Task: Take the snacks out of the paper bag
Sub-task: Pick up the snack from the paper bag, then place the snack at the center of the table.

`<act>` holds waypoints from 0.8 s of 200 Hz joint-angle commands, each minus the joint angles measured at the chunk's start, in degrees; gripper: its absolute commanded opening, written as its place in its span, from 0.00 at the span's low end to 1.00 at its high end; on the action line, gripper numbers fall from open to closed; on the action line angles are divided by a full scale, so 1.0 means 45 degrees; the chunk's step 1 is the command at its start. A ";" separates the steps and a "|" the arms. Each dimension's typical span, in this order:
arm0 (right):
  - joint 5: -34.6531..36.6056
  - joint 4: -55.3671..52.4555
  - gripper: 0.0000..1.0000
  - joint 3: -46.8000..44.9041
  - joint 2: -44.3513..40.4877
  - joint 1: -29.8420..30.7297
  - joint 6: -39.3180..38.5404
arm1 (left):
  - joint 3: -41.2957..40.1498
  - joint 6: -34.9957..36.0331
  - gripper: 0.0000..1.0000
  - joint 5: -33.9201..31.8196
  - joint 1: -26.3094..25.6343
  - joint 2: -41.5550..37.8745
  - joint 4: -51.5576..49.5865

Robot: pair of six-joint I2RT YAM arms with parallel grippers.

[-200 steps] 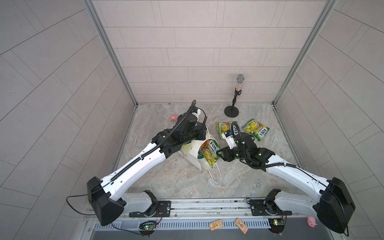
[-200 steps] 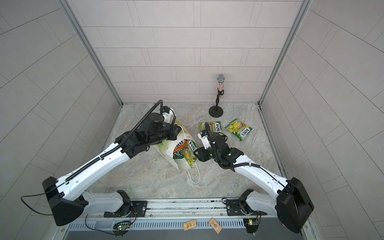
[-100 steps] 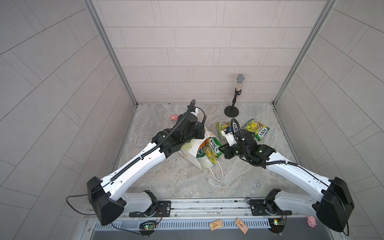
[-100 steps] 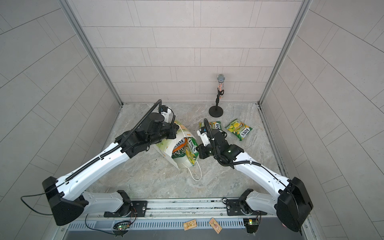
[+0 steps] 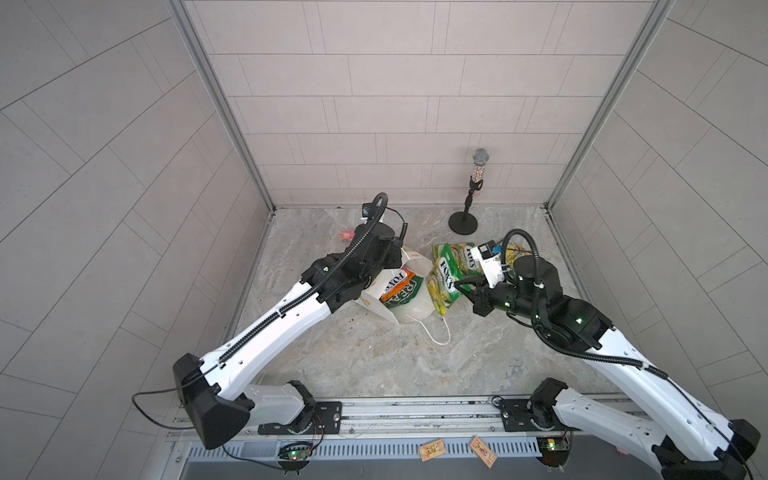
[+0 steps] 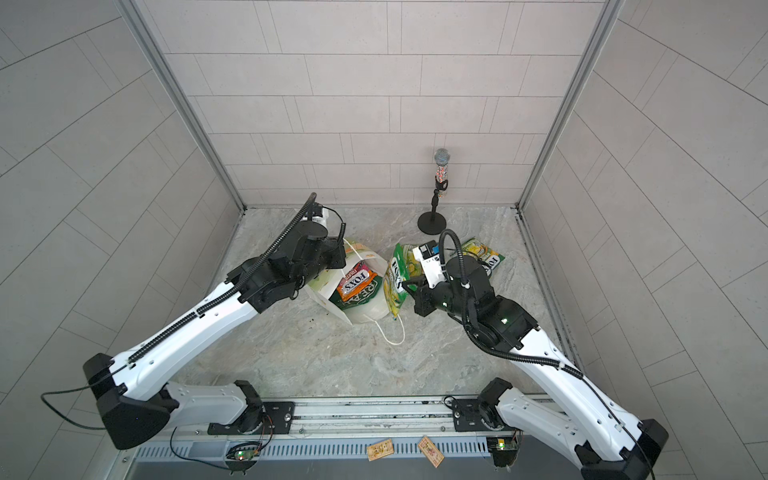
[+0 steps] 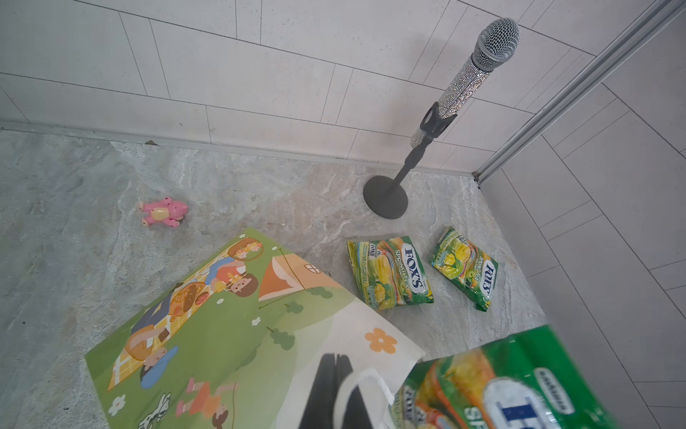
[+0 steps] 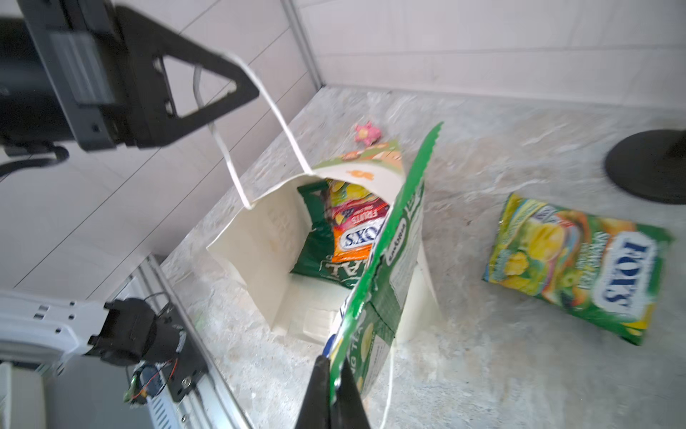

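Right, the left arm [image 5: 286, 320] stretches long across the desk, left jaws pinched shut on the white cord handle [image 8: 281, 130] of the white paper carrier bag [image 8: 260, 237]. The bag lies tipped, with its mouth facing the right arm [image 5: 623, 365]. That arm crouches low, right jaws clamped tight on the edge of a yellow-green foil "FOX'S" sweet packet [image 5: 444, 286] just outside the bag's mouth. Inside the bag sit a dark green crisp packet [image 8: 315, 263] reading "REAL" and an orange packet [image 8: 356, 237] marked "FOX'S FRUITS". One more yellow-green packet [image 7: 389, 273], "FOX'S SPRING TEA", lies flat beside its twin [image 7: 466, 269] on the grey marbled desk [image 5: 374, 353], near a black microphone stand [image 7: 386, 197]. Pale tiled walls [image 5: 395, 104] enclose three sides.
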 commanded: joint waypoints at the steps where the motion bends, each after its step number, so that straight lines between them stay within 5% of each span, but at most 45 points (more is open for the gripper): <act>1: 0.3143 -0.0693 0.00 0.0696 -0.0685 -0.0074 0.0188 | 0.0041 0.0411 0.00 -0.0530 0.0059 -0.0614 -0.0142; 33: 0.5341 -0.1530 0.00 0.0677 -0.1060 -0.0904 0.0808 | -0.0051 0.0697 0.00 -0.0211 0.0059 -0.0882 -0.0101; 72: 0.1230 -0.0954 0.00 -0.0692 0.0050 -0.3627 0.1174 | -0.0098 0.0829 0.00 0.0707 0.0056 -0.1136 0.0128; 118: -0.2877 0.2651 0.00 -0.2762 0.1750 -0.3686 0.2264 | -0.0796 0.1249 0.00 0.2582 0.0054 -0.1487 0.0652; 160: -0.2658 0.4144 0.00 -0.3591 0.2003 -0.3179 0.2430 | -0.1262 0.1258 0.00 0.3157 0.0056 -0.1759 0.0524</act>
